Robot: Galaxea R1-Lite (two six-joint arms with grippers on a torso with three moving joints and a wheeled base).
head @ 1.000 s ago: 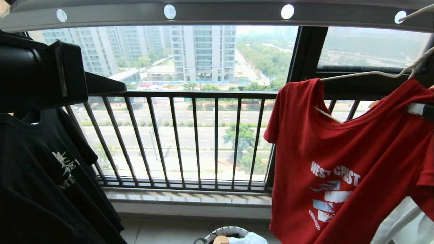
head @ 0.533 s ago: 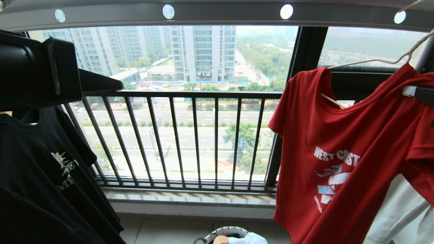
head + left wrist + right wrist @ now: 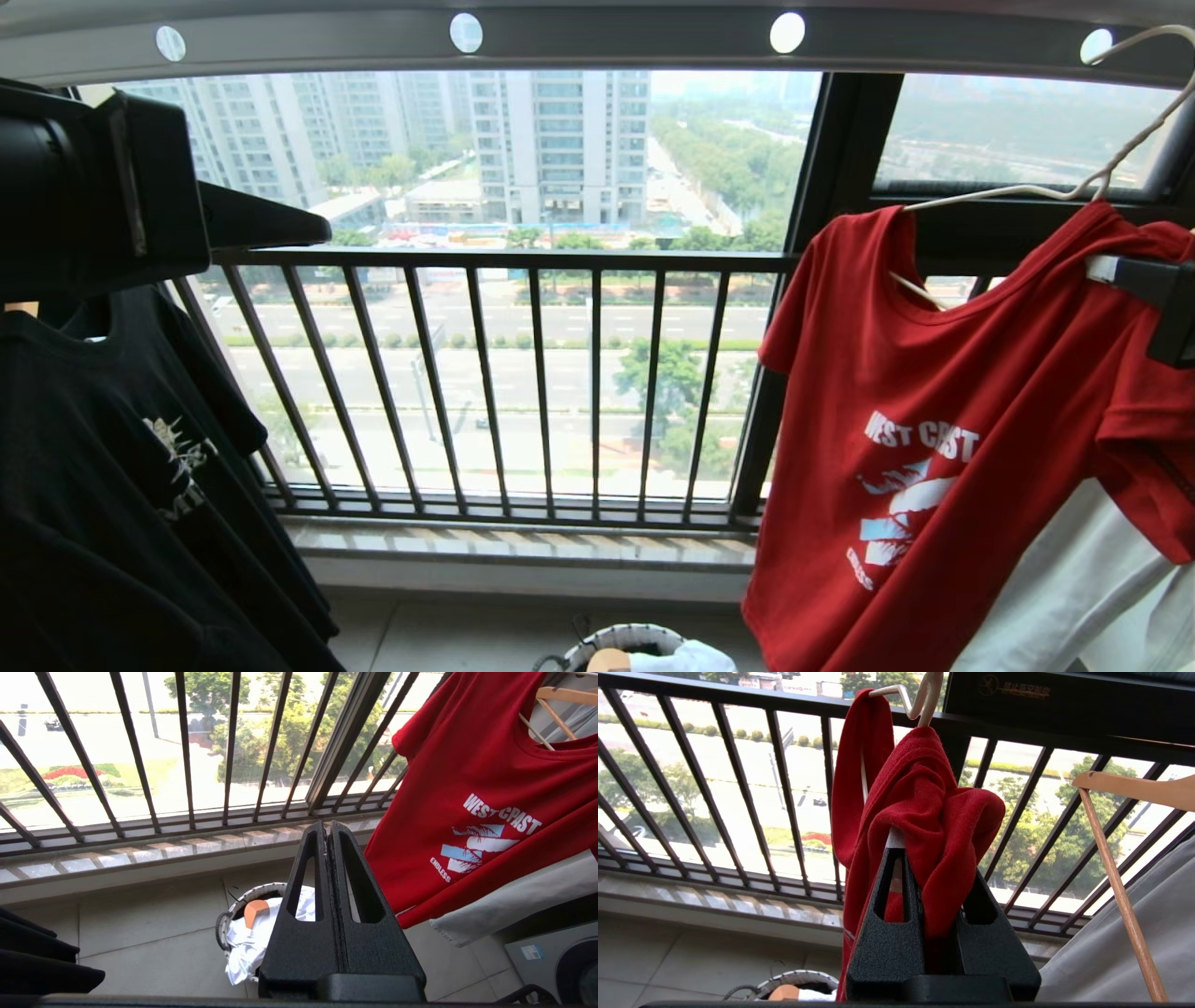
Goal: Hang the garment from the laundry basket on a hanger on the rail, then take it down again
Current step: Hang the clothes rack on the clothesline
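Observation:
The garment (image 3: 943,373), a red T-shirt with a white and light-blue print, hangs at the right on the white wire hanger (image 3: 1008,193). The hanger's hook reaches up to the rightmost hole of the grey rail (image 3: 597,42). My right gripper (image 3: 1125,273) is shut on the garment's shoulder, with the hanger's wire inside the cloth (image 3: 931,863). The hanger's neck (image 3: 920,700) shows above the bunched red cloth (image 3: 924,793). My left gripper (image 3: 280,224) is raised at the upper left, shut and empty (image 3: 325,826). The laundry basket (image 3: 644,633) stands on the floor below, holding white cloth (image 3: 229,907).
A black T-shirt (image 3: 112,467) hangs at the left. A pale garment (image 3: 1074,597) on a wooden hanger (image 3: 1134,788) hangs behind the red one. The dark barred window railing (image 3: 523,373) runs across the back. A washing machine (image 3: 556,961) stands at the right.
My right gripper has carried the garment and hanger a little way at about the same height, and the hook now curves at the rail's rightmost hole. The left gripper stays raised.

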